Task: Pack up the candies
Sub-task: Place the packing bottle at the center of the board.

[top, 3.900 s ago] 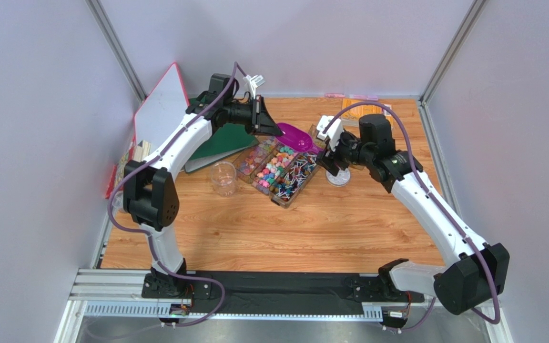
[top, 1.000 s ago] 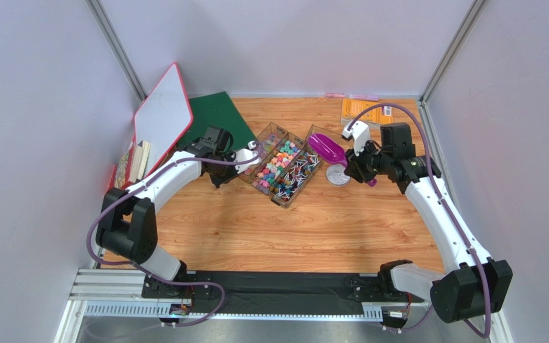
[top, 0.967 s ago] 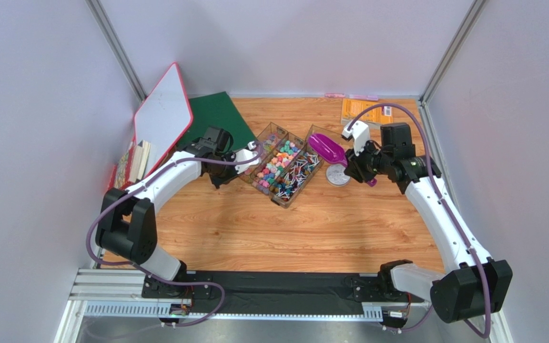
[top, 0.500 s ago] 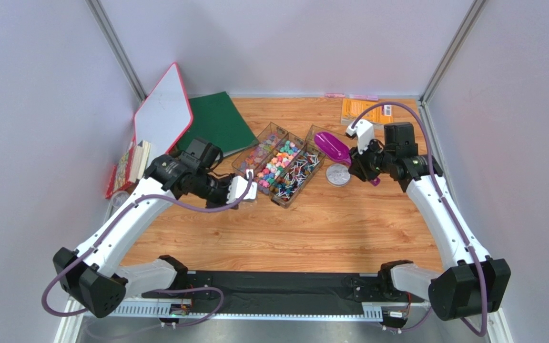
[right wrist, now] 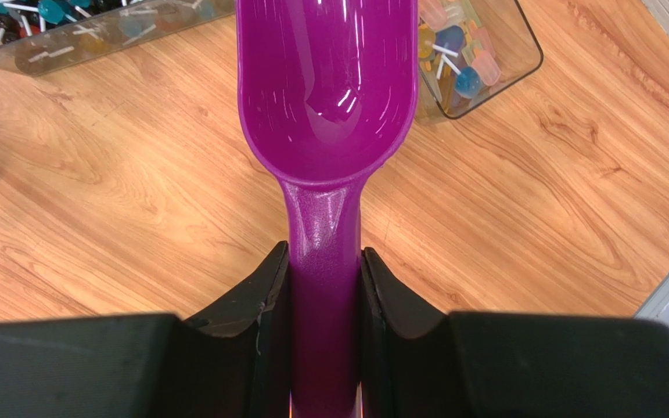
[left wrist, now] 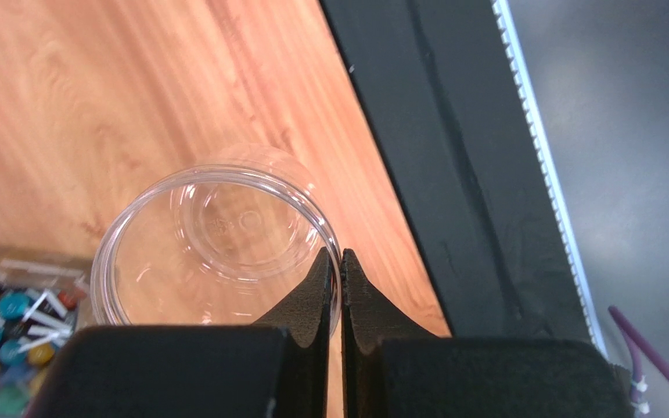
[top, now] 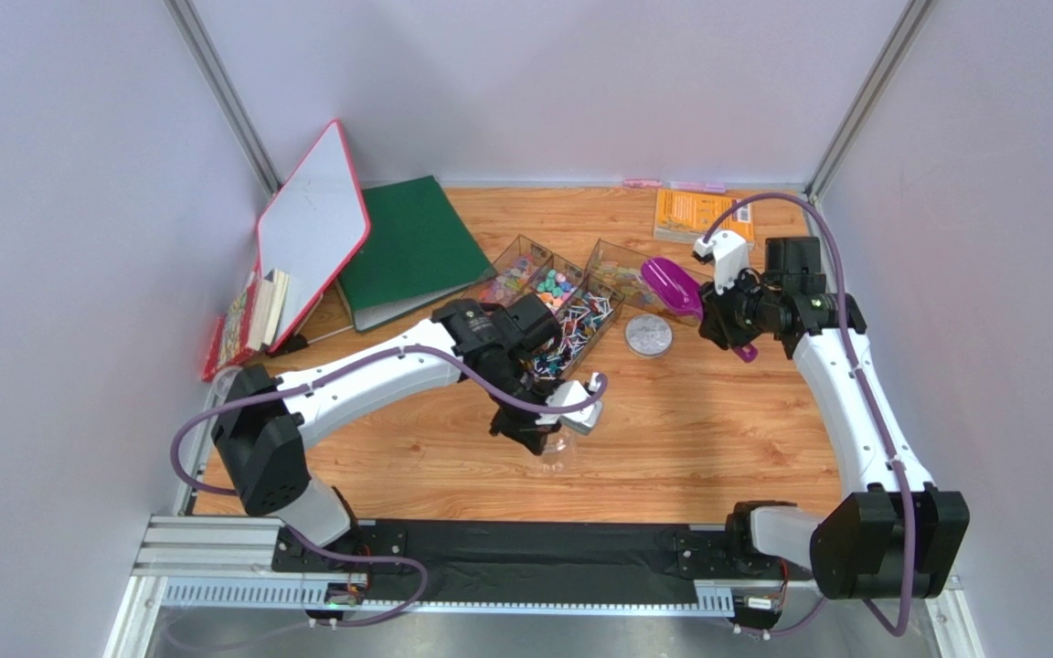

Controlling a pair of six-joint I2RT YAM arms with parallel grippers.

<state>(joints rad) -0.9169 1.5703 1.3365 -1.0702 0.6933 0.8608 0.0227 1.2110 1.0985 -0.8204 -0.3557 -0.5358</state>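
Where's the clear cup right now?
The clear cup is centre of the top view, on the near side of the candy trays, its rim pinched by the left fingers.

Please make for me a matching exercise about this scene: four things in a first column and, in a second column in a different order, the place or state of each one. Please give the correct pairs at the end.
Things
1. purple scoop
2. clear cup
3. green folder
4. candies

Places or states
A. lies on the table, at the far left
B. rim pinched by the left gripper
C. handle clamped in the right gripper, bowl empty
D. sorted in the clear trays

Pairs: 1-C, 2-B, 3-A, 4-D
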